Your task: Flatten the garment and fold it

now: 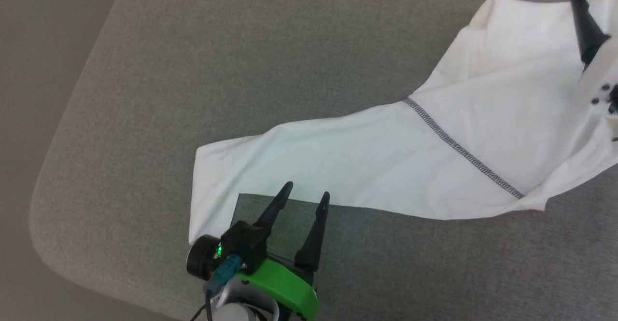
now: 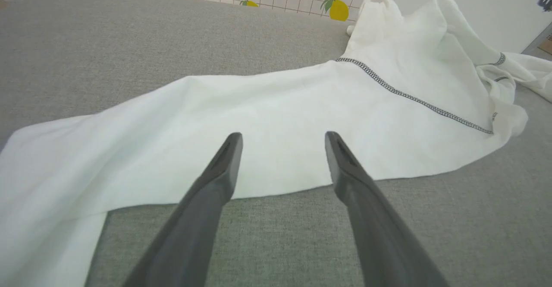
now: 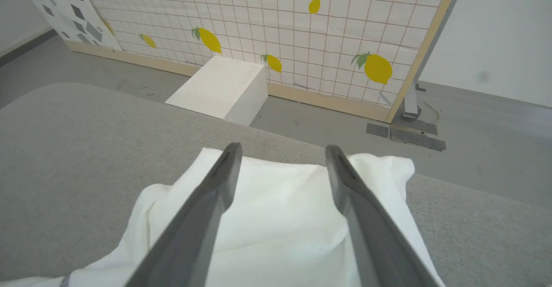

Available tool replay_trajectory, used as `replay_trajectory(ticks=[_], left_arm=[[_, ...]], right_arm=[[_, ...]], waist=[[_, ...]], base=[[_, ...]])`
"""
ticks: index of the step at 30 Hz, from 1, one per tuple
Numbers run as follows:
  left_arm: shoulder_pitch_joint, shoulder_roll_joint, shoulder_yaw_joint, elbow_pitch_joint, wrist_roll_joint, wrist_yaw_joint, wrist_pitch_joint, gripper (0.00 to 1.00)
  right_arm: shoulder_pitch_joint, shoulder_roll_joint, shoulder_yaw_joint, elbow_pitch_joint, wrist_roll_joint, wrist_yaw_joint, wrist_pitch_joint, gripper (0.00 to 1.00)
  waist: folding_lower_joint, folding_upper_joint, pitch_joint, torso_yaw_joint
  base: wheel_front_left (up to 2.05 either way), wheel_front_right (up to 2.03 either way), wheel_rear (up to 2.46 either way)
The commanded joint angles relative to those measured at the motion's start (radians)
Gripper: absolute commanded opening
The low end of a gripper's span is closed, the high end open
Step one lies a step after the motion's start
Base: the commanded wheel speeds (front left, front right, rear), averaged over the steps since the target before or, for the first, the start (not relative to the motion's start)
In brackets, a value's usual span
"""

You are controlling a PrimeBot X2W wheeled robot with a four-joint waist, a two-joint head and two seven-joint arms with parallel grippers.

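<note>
Two arms reach into the head view. The left pincer (image 1: pixel 306 190) sits at the lower middle, its prongs spread apart and empty, with their tips at the near edge of the garment (image 1: pixel 386 157). One dark finger (image 1: pixel 586 26) of the right arm stands over the garment's bunched end at the upper right. The white garment lies on the grey fabric-covered worktop (image 1: pixel 193 70). Its long axis runs from a narrow end at the lower left up to the wide end at the upper right, and a dark stitched seam (image 1: pixel 458 147) crosses it slantwise. Bare worktop spreads to the left and above, out to a rounded corner, with the floor (image 1: pixel 29 70) beyond. In the left wrist view the cloth stretches flat across and just past the parted fingertips, and it crumples into folds at the far right. Grey surface lies open on the near side and behind it. In the right wrist view the right pincer (image 3: pixel 280 149) is also spread wide and grips nothing, and the garment's end lies under and between its prongs. That end comes close to the worktop's far edge, with a white box (image 3: pixel 224 88) and a lemon-patterned panel (image 3: pixel 302 28) beyond it.
</note>
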Motion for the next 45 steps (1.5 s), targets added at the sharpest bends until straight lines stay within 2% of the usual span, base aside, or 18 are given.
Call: replay_trajectory(ticks=[1, 5, 8, 10, 13, 16, 18, 23, 28, 34, 38, 45], left_arm=[[0.012, 0.011, 0.005, -0.005, -0.014, 0.008, 0.001, 1.0], [0.043, 0.027, 0.02, -0.025, -0.022, 0.025, 0.009, 1.0], [0.07, 0.035, 0.035, -0.044, -0.038, 0.037, 0.009, 1.0], [0.086, 0.037, 0.049, -0.057, -0.047, 0.048, 0.0, 1.0], [0.107, 0.045, 0.066, -0.074, -0.054, 0.06, -0.017, 1.0], [0.12, 0.055, 0.082, -0.084, -0.054, 0.071, -0.032, 1.0], [0.117, 0.059, 0.087, -0.091, -0.053, 0.075, -0.034, 1.0], [0.031, 0.078, 0.067, -0.087, -0.023, 0.06, 0.028, 1.0], [-0.166, 0.115, 0.004, 0.013, 0.028, -0.005, 0.224, 1.0], [-0.394, 0.116, -0.048, 0.195, 0.054, -0.07, 0.471, 1.0], [-0.487, 0.112, -0.065, 0.33, 0.041, -0.102, 0.591, 1.0], [-0.539, 0.104, -0.103, 0.501, 0.004, -0.138, 0.684, 1.0]], right_arm=[[0.072, 0.007, -0.01, -0.062, 0.019, -0.001, -0.024, 1.0], [0.292, 0.071, -0.08, -0.291, 0.046, -0.001, -0.074, 1.0], [0.511, 0.186, -0.163, -0.48, 0.029, -0.001, -0.117, 1.0], [0.634, 0.247, -0.202, -0.569, 0.009, -0.001, -0.16, 1.0], [0.788, 0.28, -0.217, -0.641, -0.001, -0.001, -0.231, 1.0], [0.903, 0.282, -0.198, -0.605, 0.116, -0.001, -0.316, 1.0], [0.948, 0.283, -0.166, -0.58, 0.154, -0.001, -0.358, 1.0], [0.971, 0.283, -0.111, -0.559, 0.164, -0.001, -0.409, 1.0], [0.951, 0.283, -0.107, -0.56, 0.154, -0.001, -0.42, 1.0], [0.931, 0.283, -0.089, -0.562, 0.154, -0.001, -0.416, 1.0], [0.918, 0.283, -0.069, -0.563, 0.157, -0.001, -0.412, 1.0], [0.9, 0.283, -0.062, -0.567, 0.154, -0.001, -0.406, 1.0]], waist=[[-0.0001, 0.0, -0.087, -0.064], [-0.0001, 0.0, -0.129, -0.102], [-0.0001, 0.0, -0.156, -0.132], [-0.0001, 0.0, -0.168, -0.154], [-0.0001, 0.0, -0.185, -0.189], [-0.0001, 0.0, -0.202, -0.226], [-0.0001, 0.0, -0.208, -0.247], [-0.0001, 0.0, -0.201, -0.27], [-0.0001, 0.0, -0.169, -0.276], [-0.0001, 0.0, -0.116, -0.288], [-0.0001, 0.0, -0.087, -0.306], [-0.0001, 0.0, -0.058, -0.334]], base=[[0.0, 0.0, 0.0], [0.0, 0.0, 0.0], [0.0, 0.0, 0.0], [0.0, 0.0, 0.0], [0.0, 0.0, 0.0], [0.0, 0.0, 0.0], [0.0, 0.0, 0.0], [0.0, 0.0, 0.0], [0.0, 0.0, 0.0], [0.0, 0.0, 0.0], [0.0, 0.0, 0.0], [0.0, 0.0, 0.0]])
